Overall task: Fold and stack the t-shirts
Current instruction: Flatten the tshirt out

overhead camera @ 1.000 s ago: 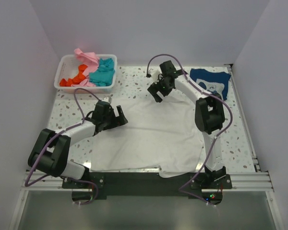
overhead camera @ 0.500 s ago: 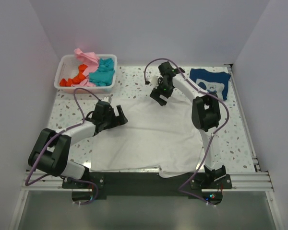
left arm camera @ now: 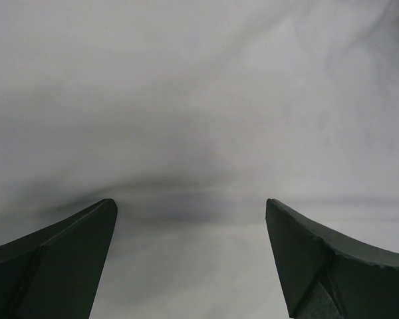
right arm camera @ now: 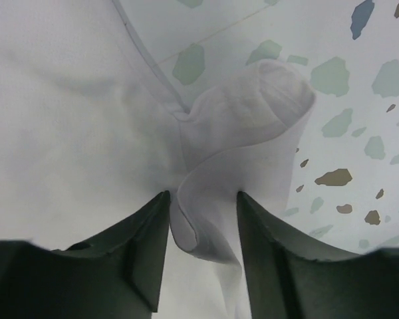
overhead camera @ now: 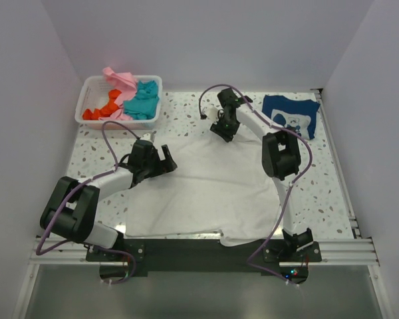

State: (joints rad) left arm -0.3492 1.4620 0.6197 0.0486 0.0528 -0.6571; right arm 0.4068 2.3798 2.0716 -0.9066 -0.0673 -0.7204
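white t-shirt (overhead camera: 206,193) spread flat on table (overhead camera: 186,116) by the arm bases, left gripper (overhead camera: 165,159) jaws wide apart low over its left side, right gripper (right arm camera: 203,212) pinching a raised fold at its far edge, navy t-shirt (overhead camera: 289,113) far right, basket (overhead camera: 86,93) of coloured shirts far left

right gripper (right arm camera: 203,196): fingers flank a bunched fold
white t-shirt (right arm camera: 66,119): rumpled edge, lying on speckled table (right arm camera: 346,133)

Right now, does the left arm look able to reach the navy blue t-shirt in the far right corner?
Probably not. The left gripper hovers open over the white t-shirt on the left side, and the right arm stands between it and the navy blue t-shirt.
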